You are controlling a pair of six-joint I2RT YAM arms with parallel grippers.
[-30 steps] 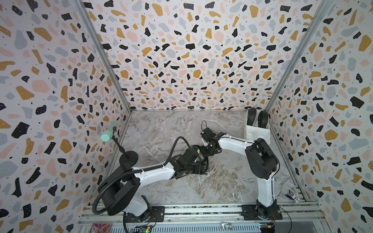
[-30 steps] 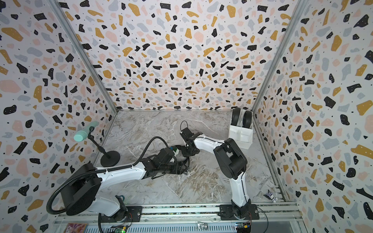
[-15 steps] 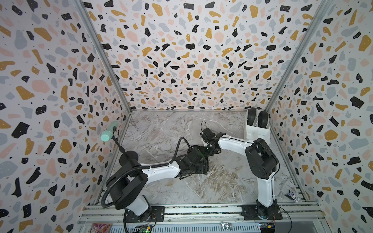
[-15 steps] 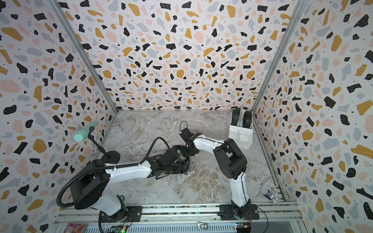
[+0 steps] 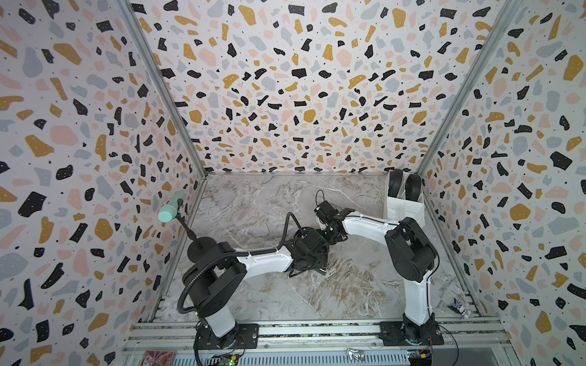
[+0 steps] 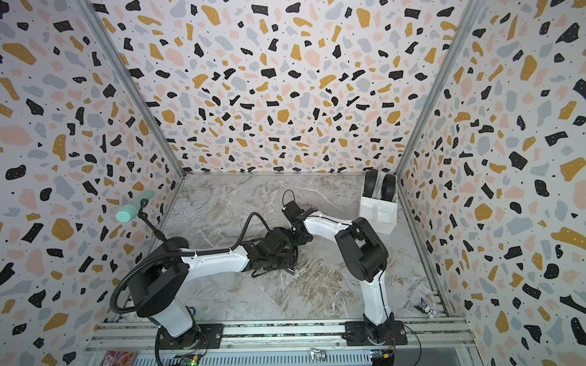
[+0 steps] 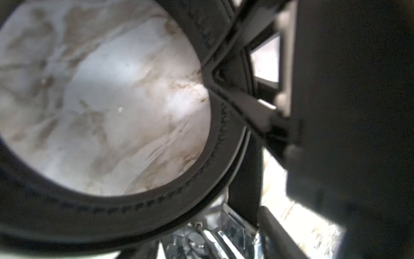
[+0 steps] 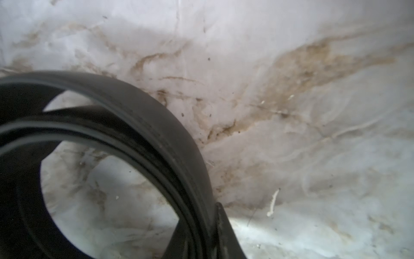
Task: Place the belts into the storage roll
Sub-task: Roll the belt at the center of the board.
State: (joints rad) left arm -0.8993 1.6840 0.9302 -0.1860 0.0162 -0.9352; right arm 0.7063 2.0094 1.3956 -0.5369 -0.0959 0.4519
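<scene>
Tabletop (image 5: 253,202) of marble, terrazzo walls (image 5: 301,95), coiled belt (image 8: 156,125)

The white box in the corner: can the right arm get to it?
Probably yes: the white box stands right beside the right arm, and nothing lies between it and the right gripper, which seems to grip a coiled belt.
</scene>
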